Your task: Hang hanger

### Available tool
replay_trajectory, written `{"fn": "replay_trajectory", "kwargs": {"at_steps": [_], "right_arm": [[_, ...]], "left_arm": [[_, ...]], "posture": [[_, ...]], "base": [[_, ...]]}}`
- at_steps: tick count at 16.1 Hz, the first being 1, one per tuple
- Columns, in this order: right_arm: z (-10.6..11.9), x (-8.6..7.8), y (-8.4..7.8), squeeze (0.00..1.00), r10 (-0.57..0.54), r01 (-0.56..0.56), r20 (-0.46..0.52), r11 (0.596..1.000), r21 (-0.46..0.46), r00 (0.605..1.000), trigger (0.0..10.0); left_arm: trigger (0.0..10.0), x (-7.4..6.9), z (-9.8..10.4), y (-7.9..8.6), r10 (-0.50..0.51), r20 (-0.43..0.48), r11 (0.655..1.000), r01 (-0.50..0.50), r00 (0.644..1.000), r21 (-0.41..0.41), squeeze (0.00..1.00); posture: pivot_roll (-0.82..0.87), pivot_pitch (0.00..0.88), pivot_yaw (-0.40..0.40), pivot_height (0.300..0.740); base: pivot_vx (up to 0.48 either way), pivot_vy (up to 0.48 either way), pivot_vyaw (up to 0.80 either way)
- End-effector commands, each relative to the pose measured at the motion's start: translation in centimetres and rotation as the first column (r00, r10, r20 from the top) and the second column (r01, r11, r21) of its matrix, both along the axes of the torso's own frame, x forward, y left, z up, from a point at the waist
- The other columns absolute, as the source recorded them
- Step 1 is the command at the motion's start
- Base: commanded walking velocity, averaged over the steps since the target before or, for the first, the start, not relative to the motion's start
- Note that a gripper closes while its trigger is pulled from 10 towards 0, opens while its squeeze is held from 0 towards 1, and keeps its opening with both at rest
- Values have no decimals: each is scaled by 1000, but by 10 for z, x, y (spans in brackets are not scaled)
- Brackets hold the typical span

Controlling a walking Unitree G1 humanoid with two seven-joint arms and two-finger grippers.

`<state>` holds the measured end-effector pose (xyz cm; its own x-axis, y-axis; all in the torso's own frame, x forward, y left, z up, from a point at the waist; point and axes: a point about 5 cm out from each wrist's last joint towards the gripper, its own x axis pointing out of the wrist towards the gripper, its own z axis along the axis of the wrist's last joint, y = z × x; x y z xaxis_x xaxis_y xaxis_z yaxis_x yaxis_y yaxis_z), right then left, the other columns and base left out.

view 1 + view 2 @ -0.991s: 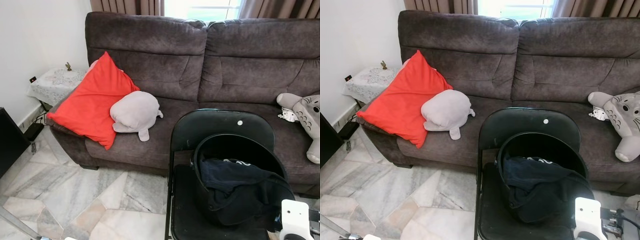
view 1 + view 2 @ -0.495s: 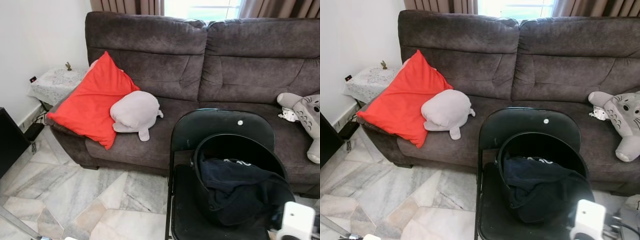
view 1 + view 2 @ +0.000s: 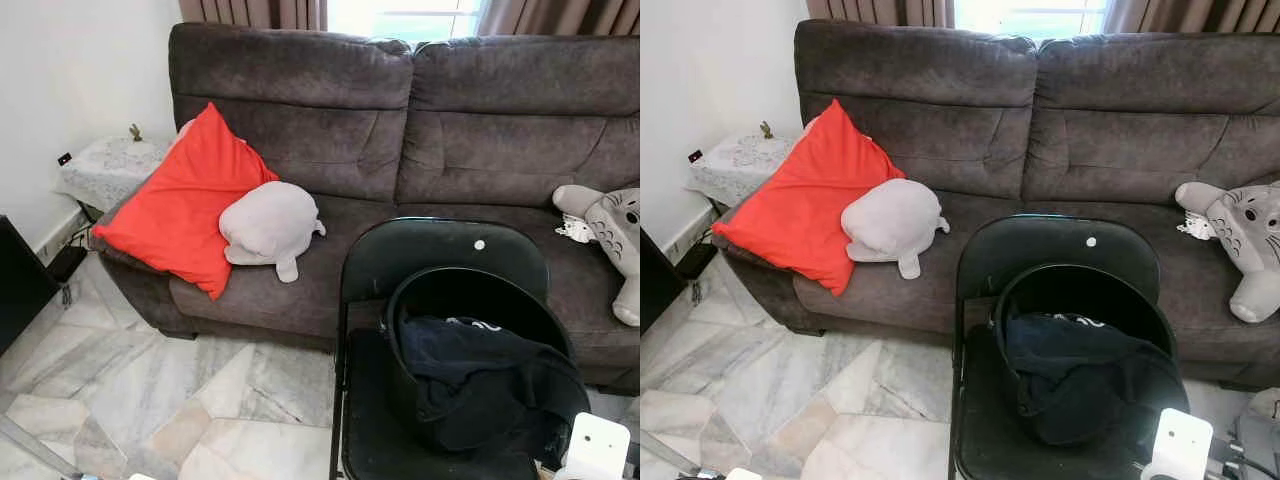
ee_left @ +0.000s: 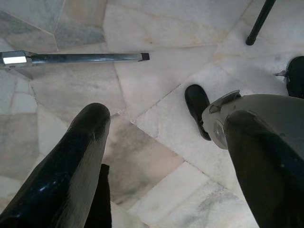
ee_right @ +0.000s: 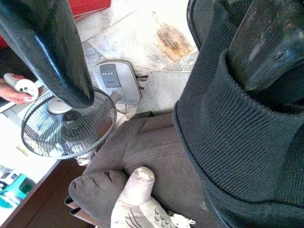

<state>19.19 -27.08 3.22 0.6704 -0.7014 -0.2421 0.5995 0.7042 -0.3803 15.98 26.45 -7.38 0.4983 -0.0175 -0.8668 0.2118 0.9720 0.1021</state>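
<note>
where a black folding chair (image 3: 440, 262) stands before the brown sofa (image 3: 400, 130), black basket (image 3: 470, 300) on its seat holding dark clothing (image 3: 480, 375), right claw (image 5: 156, 61) spread, one finger against the dark knit, left claw (image 4: 166, 142) spread above marble floor (image 4: 156, 85), hanger nowhere identifiable

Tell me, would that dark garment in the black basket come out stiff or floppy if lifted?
Probably floppy: the dark garment lies crumpled in folds inside the black basket. Its ribbed knit by the right hand looks thick, so likely fairly grippy, not slippery.
</note>
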Motion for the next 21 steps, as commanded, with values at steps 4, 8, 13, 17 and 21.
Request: {"fn": "replay_trajectory", "kwargs": {"at_steps": [4,8,13,17,21], "right_arm": [[-6,4,-7,0,-25,25,-27,1000,-3,999,10000],[3,15,-1,0,27,-30,116,999,27,993,10000],[-6,8,1,0,-20,3,151,994,112,988,10000],[-24,-1,-13,0,-138,117,96,973,197,986,10000],[-28,4,-14,0,-133,116,83,976,186,988,10000]], "left_arm": [[10000,-5,-2,3,3,-23,1000,-3,1000,5,0],[10000,-6,-2,2,3,-22,1000,-3,1000,3,0],[10000,-5,-2,1,-2,-23,1000,2,1000,0,0],[10000,-5,-2,0,-3,-23,1000,3,1000,-3,0],[10000,-5,-2,0,-2,-23,1000,2,1000,-3,0]], "posture": [[-40,35,35,740],[-34,32,32,740],[-40,29,27,740],[-42,32,22,740],[-38,34,19,740]], "base": [[0,0,0],[0,0,0],[0,0,0],[0,0,0],[0,0,0]]}}
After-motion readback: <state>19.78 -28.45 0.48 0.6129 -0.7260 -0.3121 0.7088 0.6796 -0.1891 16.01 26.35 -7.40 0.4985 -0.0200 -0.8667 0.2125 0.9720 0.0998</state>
